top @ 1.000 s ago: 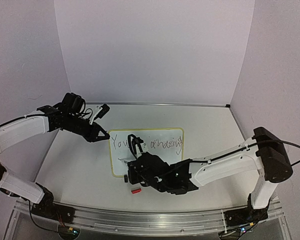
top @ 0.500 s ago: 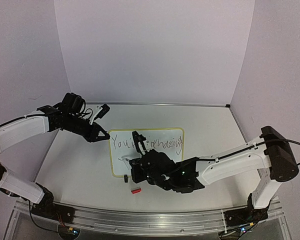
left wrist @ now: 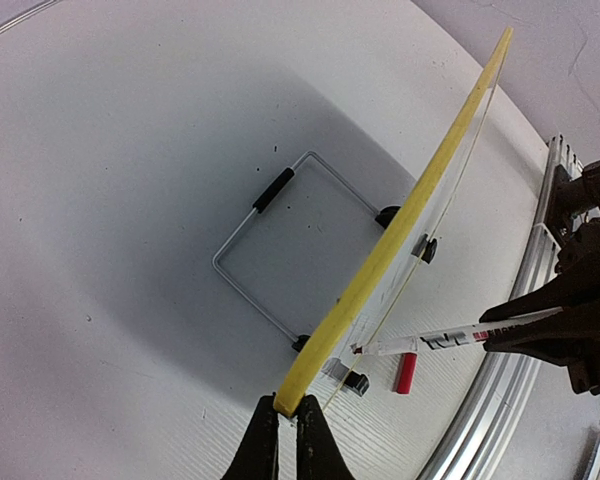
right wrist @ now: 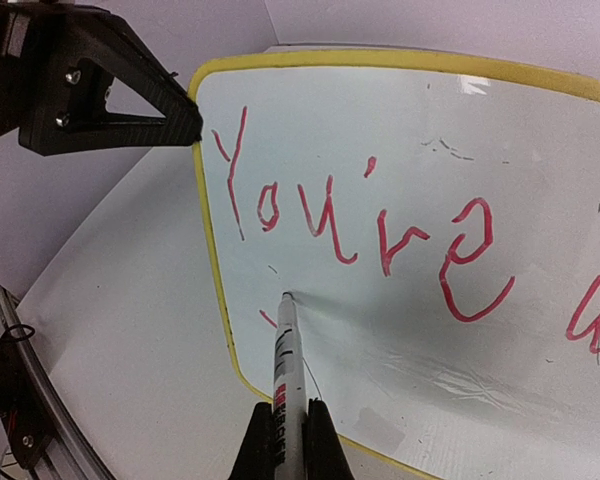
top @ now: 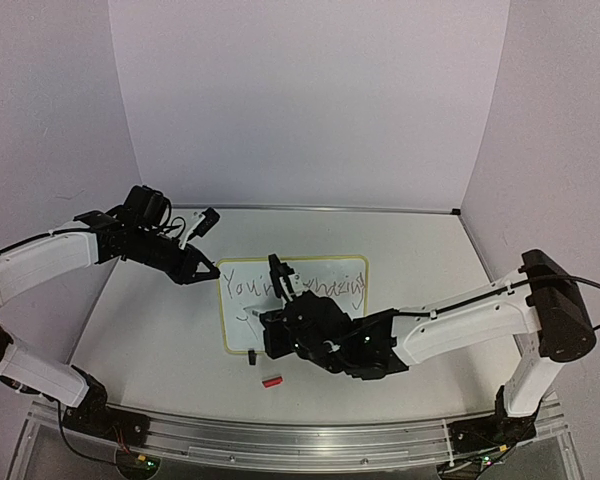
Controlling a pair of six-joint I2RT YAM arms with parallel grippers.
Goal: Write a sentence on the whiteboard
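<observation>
Sentence (right wrist: 383, 245) partway: top line done on whiteboard (right wrist: 540, 130), rest barely begun, marker (right wrist: 286, 360) tip at board. My right gripper (right wrist: 285, 420) clamps marker; left gripper (left wrist: 287, 410) pinches board's frame.

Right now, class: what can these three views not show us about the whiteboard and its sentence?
- Top external: the right gripper hides the middle of the top line; the right arm covers the lower middle of the whiteboard.
- Right wrist: the picture's edge cuts off the words after "You're".
- Left wrist: the whiteboard shows edge-on, its written face hidden.
</observation>
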